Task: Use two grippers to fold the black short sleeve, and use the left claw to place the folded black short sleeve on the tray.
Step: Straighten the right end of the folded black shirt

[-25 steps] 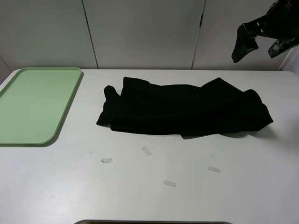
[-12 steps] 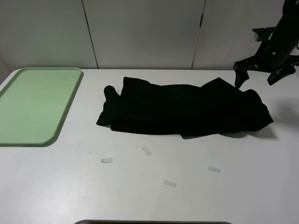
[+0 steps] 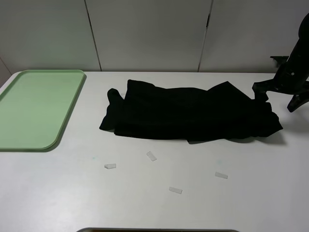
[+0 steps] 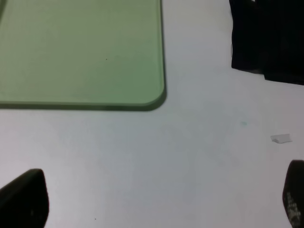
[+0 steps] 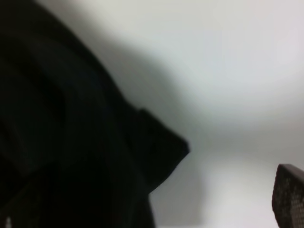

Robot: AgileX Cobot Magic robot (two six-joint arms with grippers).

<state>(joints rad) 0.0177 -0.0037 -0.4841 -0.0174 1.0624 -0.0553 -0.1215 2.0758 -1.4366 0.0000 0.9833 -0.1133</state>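
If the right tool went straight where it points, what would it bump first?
Probably the black short sleeve, at its right edge, or the table just beside it; depth is unclear.

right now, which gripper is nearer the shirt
Right. The right gripper hangs at the shirt's right end, jaws open. The left gripper is over the table by the tray's corner, clear of the shirt's left end.

1. You have a white desk (image 3: 145, 208), evenly lit.
2. A pale panelled wall (image 3: 145, 34) with dark vertical seams (image 3: 92, 35) rises behind the right jaws.
3. Small tape scraps (image 3: 151, 155) lie well left of them.
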